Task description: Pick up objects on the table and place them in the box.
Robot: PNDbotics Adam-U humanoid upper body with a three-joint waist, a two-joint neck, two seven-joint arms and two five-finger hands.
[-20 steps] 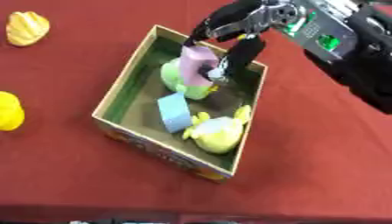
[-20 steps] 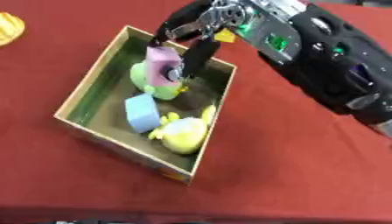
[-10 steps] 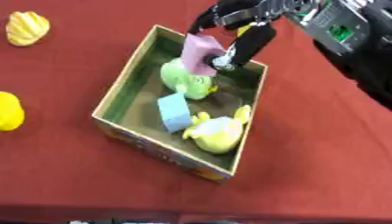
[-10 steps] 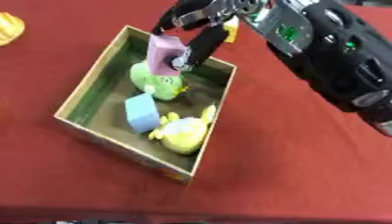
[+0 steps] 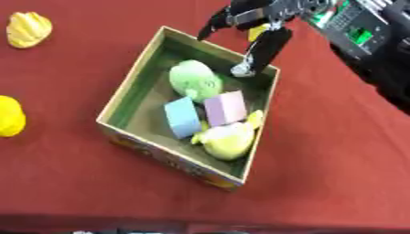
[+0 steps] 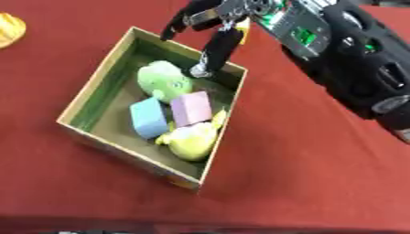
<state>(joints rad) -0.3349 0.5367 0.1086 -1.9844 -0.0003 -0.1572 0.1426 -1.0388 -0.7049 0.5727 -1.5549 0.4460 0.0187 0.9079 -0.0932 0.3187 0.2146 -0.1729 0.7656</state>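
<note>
The right hand [image 5: 255,27] is best lifted straight up, clear of the box [image 5: 141,82] rim, before the yellow items are sought. The pink block [image 5: 225,108] lies on the box floor, between blue block [image 5: 182,117] and yellow plush [image 5: 228,138]. Beyond and above it, the hand hangs spread and empty, apart from it.

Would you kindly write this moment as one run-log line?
right robot hand: open above box far rim | pink block: in box beside blue block | yellow objects: on table

Even, bright light, soft shadows, everything slightly blurred throughout.
</note>
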